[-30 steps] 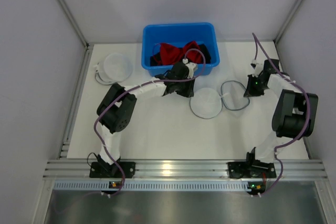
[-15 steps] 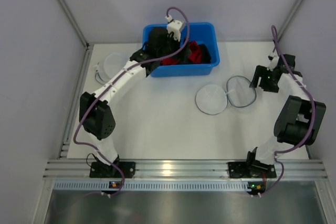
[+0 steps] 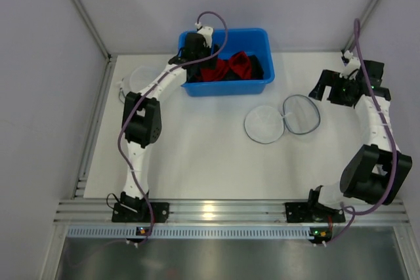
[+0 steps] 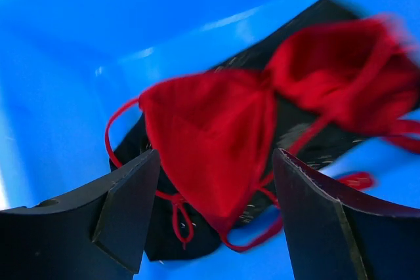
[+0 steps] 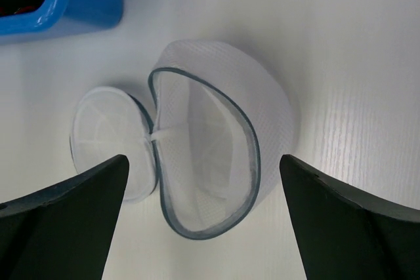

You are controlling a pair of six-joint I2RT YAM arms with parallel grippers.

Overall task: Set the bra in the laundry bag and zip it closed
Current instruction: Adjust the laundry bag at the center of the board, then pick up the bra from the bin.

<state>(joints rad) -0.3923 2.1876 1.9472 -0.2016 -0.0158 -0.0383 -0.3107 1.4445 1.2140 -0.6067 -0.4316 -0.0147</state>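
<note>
The middle of the top view is filled by the white table (image 3: 197, 162), on which a blue plastic bin (image 3: 226, 87) is set at upper centre and the white mesh laundry bag (image 3: 262, 124) is laid unzipped right of centre, its two round halves side by side. The red bra (image 4: 216, 129) is seen inside the bin, draped over a black garment (image 4: 164, 240). The left gripper (image 4: 215, 162) is held over the bra, jaws apart and empty, and the right gripper (image 5: 203, 162) near the bag toward the right edge, jaws spread wide and empty.
</note>
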